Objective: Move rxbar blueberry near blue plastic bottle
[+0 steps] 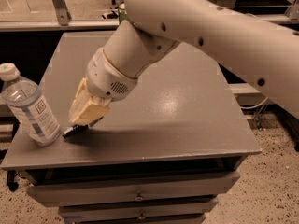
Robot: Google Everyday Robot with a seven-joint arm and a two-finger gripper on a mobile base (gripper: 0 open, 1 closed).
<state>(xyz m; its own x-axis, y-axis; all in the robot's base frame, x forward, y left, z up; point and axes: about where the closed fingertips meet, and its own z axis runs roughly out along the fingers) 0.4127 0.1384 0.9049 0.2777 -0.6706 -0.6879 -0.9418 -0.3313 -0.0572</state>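
Observation:
The blue plastic bottle (pixel 29 105) stands tilted at the table's left front corner, clear with a white cap and pale label. My gripper (pixel 83 119) hangs low over the table just right of the bottle, its tan fingers (pixel 88 111) shut on the rxbar blueberry (pixel 72 130). Only the bar's dark end sticks out below the fingers, at or just above the tabletop and close to the bottle's base.
The grey table (pixel 187 115) has drawers below its front edge. My large white arm (pixel 210 27) crosses the upper right and hides most of the green can (pixel 122 13) at the table's back edge. Speckled floor lies to the right.

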